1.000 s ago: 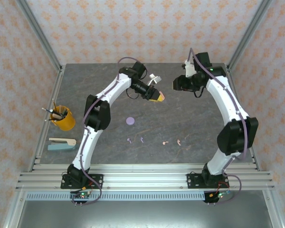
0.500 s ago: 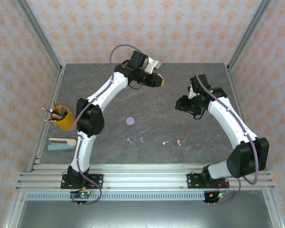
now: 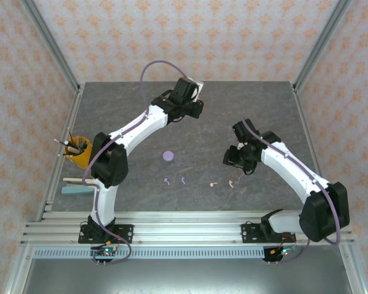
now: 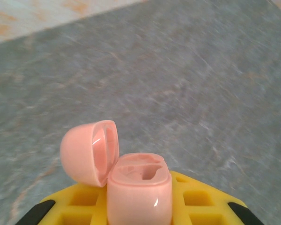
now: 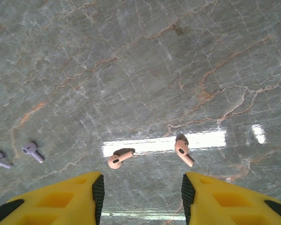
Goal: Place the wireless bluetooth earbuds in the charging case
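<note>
The left gripper (image 4: 140, 213) is clamped on the pink charging case (image 4: 139, 187), holding it above the far part of the table (image 3: 264, 110). The case's lid (image 4: 90, 152) is swung open to one side. The right gripper (image 5: 143, 199) hangs with its jaws apart and nothing between them, close to the two pink earbuds (image 5: 120, 158) lying towards the near edge. The two purple earbuds (image 5: 33, 151) lie left of them. A round purple case (image 3: 168, 155) sits farther back, apart from them.
</note>
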